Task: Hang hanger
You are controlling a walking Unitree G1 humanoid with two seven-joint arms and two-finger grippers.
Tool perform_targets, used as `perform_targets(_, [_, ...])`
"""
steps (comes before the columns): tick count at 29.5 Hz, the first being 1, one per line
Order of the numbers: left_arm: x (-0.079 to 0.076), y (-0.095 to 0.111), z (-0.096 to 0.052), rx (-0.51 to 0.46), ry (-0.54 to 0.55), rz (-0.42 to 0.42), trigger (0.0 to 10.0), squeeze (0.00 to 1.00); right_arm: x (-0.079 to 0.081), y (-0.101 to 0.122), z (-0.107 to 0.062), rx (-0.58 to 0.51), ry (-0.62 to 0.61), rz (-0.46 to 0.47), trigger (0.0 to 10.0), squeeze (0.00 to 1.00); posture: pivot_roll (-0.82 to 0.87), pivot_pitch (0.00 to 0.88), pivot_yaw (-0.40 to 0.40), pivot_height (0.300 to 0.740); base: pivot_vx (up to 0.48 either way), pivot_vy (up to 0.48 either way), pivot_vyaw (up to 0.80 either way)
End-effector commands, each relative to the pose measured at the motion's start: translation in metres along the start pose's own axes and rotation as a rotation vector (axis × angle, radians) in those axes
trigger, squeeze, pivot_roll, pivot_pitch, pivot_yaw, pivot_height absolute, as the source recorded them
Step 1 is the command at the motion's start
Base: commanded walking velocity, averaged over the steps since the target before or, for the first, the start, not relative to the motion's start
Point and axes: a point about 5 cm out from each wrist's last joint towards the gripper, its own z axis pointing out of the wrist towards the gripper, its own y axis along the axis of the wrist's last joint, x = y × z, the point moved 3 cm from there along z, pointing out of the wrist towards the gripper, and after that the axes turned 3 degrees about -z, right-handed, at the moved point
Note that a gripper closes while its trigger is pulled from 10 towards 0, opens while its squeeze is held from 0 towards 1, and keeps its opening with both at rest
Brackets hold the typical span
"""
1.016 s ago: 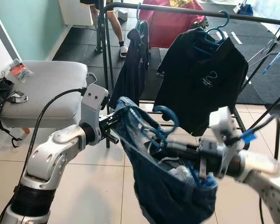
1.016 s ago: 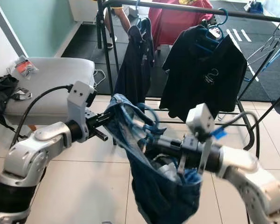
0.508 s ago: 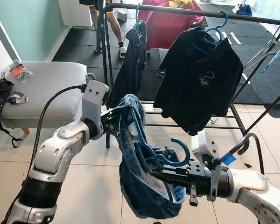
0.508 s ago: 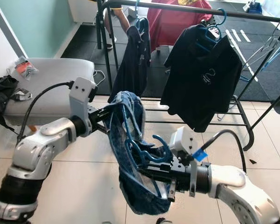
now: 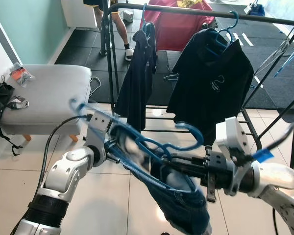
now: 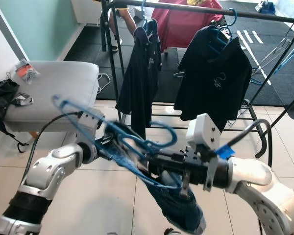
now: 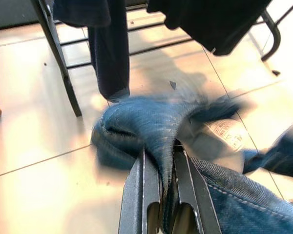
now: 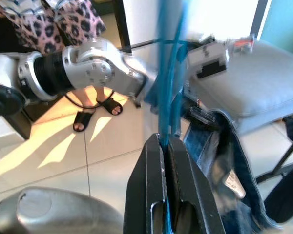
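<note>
Holding the blue plastic hanger [image 5: 159,144], the right hand [image 8: 167,146] was clenched on its wire, left hand [image 7: 161,168] pinching the blue denim garment [image 5: 181,208] draped between both hands. Black metal rail [image 5: 196,11] well beyond them; hanging not yet done.

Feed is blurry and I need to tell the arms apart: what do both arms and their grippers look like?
Both arms are silver with black joint bands. The left gripper and right gripper have long black fingers. A black cable loops over the left arm; the right arm carries a white box, a black cable and a blue tag.
</note>
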Motion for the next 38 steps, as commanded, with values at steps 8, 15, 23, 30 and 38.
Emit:
perform_targets(8, [0.001, 0.023, -0.002, -0.119, 0.005, -0.005, 2.6, 0.00, -0.005, -0.008, -0.006, 0.044, -0.054, -0.019, 0.0, 0.00, -0.07, 0.190, 0.002, 0.740, 0.000, 0.000, 0.00])
perform_targets(15, [-0.048, 0.032, -0.019, -0.212, -0.330, 0.023, 4.1, 0.00, -0.065, 0.002, -0.022, 0.005, -0.457, -0.137, 0.0, 0.00, -0.07, 0.190, 0.002, 0.740, 0.000, 0.000, 0.00])
perform_targets(23, [-0.025, 0.010, -0.022, -0.169, -0.234, 0.054, 10.0, 0.00, -0.095, 0.014, -0.043, -0.164, -0.776, -0.087, 10.0, 0.00, -0.06, 0.190, 0.003, 0.740, 0.000, 0.000, 0.00])
perform_targets(30, [0.004, -0.021, -0.033, -0.122, 0.013, -0.013, 10.0, 0.00, -0.083, -0.040, -0.052, -0.078, -0.908, 0.096, 10.0, 0.00, -0.05, 0.189, -0.003, 0.740, 0.000, 0.000, 0.00])
perform_targets(38, [0.010, -0.054, -0.055, -0.095, 0.266, -0.114, 10.0, 0.00, -0.055, -0.105, -0.064, 0.112, -1.046, 0.209, 10.0, 0.00, -0.04, 0.175, -0.006, 0.740, -0.203, 0.000, 0.00])
